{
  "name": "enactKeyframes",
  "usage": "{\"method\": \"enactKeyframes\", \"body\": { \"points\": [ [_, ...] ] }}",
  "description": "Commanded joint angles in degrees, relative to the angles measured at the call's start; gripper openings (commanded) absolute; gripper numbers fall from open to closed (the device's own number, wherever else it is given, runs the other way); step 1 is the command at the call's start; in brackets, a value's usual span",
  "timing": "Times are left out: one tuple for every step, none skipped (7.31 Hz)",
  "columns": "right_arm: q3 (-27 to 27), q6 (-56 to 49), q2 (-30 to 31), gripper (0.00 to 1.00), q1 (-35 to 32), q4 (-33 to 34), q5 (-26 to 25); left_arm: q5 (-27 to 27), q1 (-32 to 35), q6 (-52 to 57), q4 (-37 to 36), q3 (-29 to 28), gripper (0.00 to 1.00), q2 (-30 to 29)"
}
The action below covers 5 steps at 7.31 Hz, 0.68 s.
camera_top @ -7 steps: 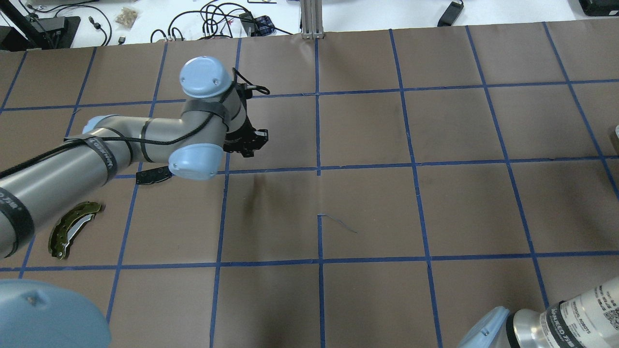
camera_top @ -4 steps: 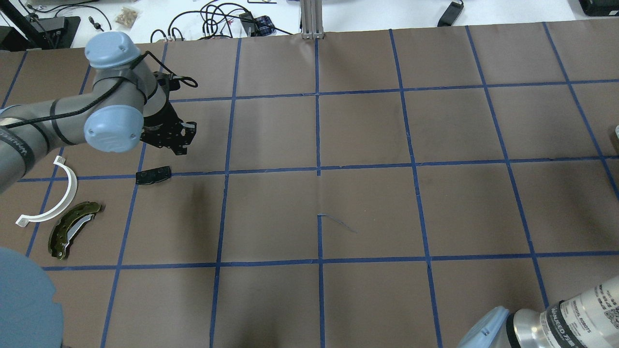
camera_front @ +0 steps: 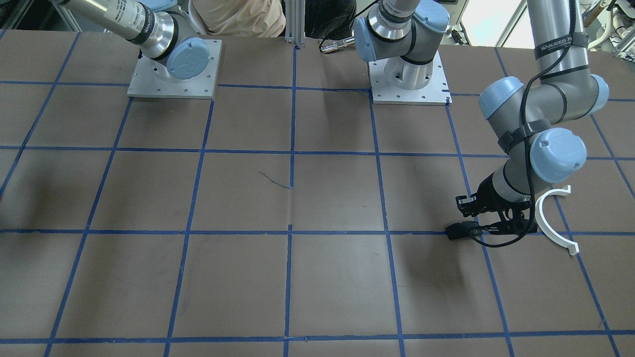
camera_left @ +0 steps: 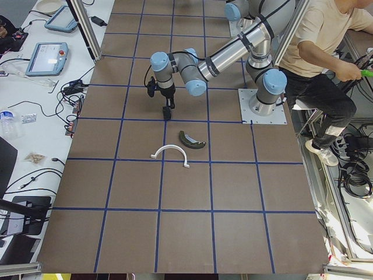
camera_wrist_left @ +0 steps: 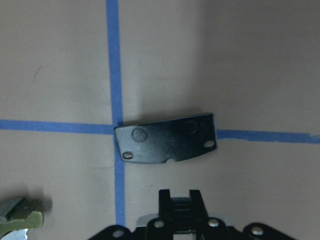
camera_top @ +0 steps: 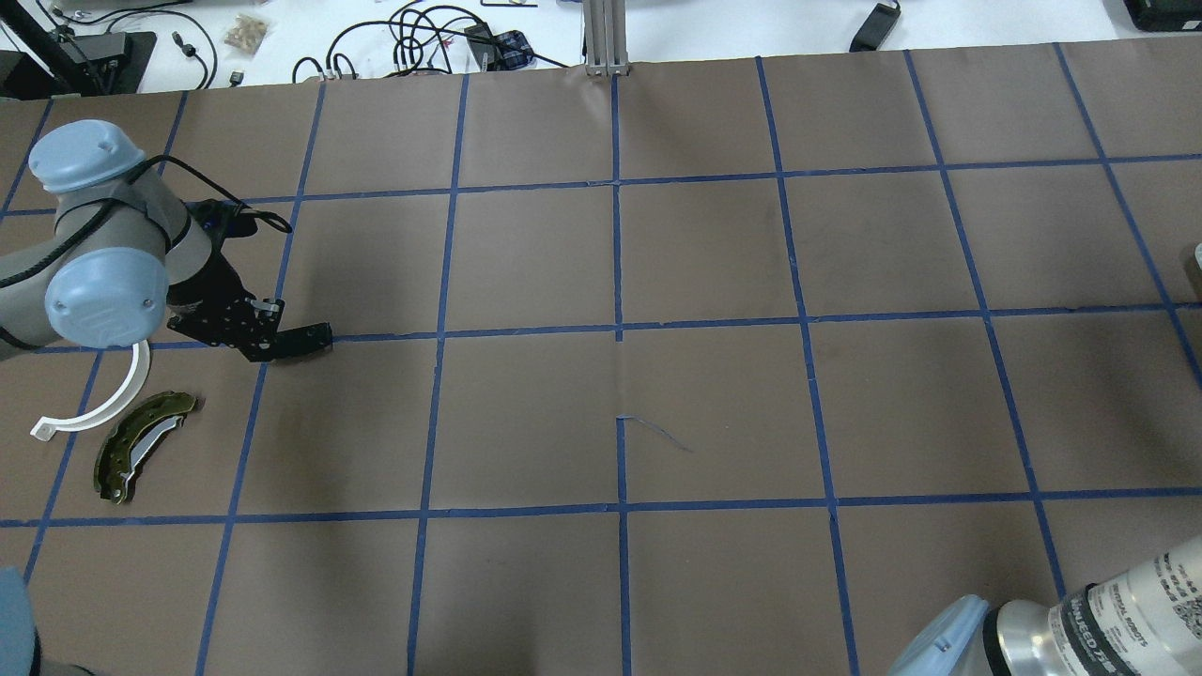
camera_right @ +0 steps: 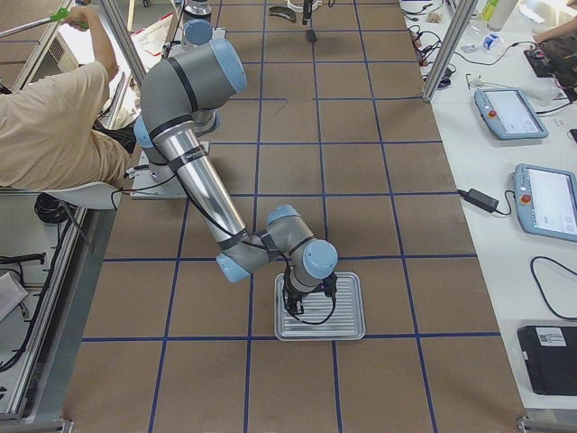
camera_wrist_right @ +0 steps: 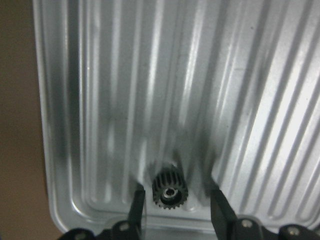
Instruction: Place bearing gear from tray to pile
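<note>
The bearing gear [camera_wrist_right: 170,191], small, dark and toothed, lies in the ridged metal tray [camera_wrist_right: 250,100] near its front rim. My right gripper [camera_wrist_right: 176,199] is open, with one finger on each side of the gear. The tray [camera_right: 353,307] lies under the near arm in the exterior right view. The pile is at the table's left: an olive-green brake shoe [camera_top: 141,446], a white half-ring arc [camera_top: 103,404] and a flat black plate [camera_wrist_left: 165,137]. My left gripper [camera_wrist_left: 180,197] hovers just beside the plate [camera_top: 315,338], fingers closed on a small dark ridged part.
A person [camera_left: 326,46] sits behind the robot bases. A metal post [camera_top: 606,38] stands at the table's far edge. Cables and teach pendants [camera_right: 532,194] lie on the white side bench. Blue tape divides the brown table [camera_top: 714,404] into squares.
My left arm has swung from the table's middle-left to the far left, over the black plate. The white arc has come into view.
</note>
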<state>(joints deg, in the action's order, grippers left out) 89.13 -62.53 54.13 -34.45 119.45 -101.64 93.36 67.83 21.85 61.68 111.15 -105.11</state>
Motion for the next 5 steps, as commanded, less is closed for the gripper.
{"method": "enactKeyframes", "body": {
  "points": [
    [-0.19,0.92,0.01,0.47,0.0,0.0,0.48,-0.29,-3.48,12.19,-6.35,5.1,0.0,0.35],
    [-0.1,1.88,0.01,0.38,0.0,-0.09,0.56,-0.37,-3.67,16.95,-10.49,6.52,0.0,-0.53],
    [-0.19,3.63,0.01,0.27,-0.18,-0.27,0.57,-0.46,-3.67,17.08,-11.14,7.14,0.0,-0.71],
    [-0.19,3.73,0.01,0.16,-0.44,-0.27,0.48,-0.55,-3.67,16.39,-11.32,7.32,0.0,-0.71],
    [-0.19,3.73,0.27,0.0,-0.44,-0.36,0.22,-0.64,-3.67,12.9,-11.15,6.71,0.53,-1.06]
  ]
}}
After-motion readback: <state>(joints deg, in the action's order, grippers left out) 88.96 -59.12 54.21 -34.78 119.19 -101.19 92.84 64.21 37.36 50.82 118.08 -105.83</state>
